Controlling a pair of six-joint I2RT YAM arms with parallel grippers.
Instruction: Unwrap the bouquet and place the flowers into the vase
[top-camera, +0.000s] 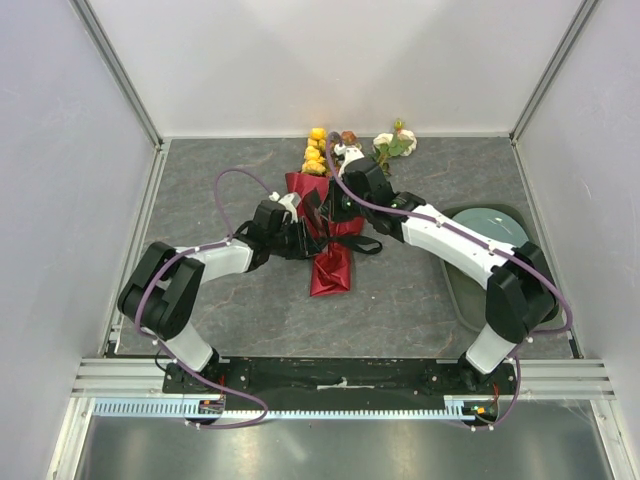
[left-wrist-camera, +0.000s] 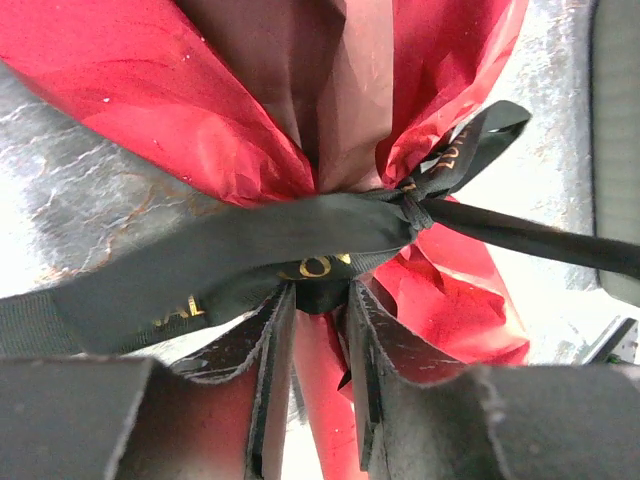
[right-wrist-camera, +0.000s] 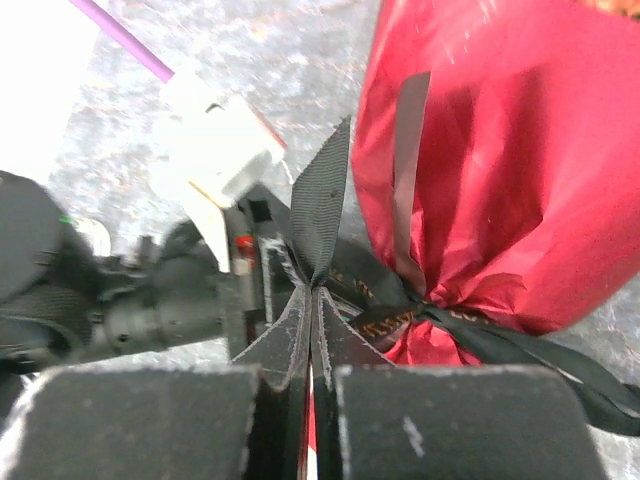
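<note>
The bouquet (top-camera: 332, 270) lies mid-table in maroon paper. Its flowers (top-camera: 317, 150) point to the far wall: yellow clusters, with cream and pink roses to their right. A black ribbon (left-wrist-camera: 250, 245) with gold lettering ties the paper's neck. My left gripper (top-camera: 305, 238) comes in from the left. Its jaws (left-wrist-camera: 320, 295) are closed partway on the tied neck, where black ribbon fills the gap between the fingertips (left-wrist-camera: 275, 330). My right gripper (top-camera: 338, 208) reaches in from the right and is shut (right-wrist-camera: 311, 290) on a tail of the ribbon (right-wrist-camera: 322, 205). The vase is out of view.
A grey-green plate (top-camera: 485, 228) rests on a dark tray (top-camera: 468, 300) at the right, partly under the right arm. White walls close the table's left, far and right sides. The red paper (right-wrist-camera: 500, 170) fills much of both wrist views.
</note>
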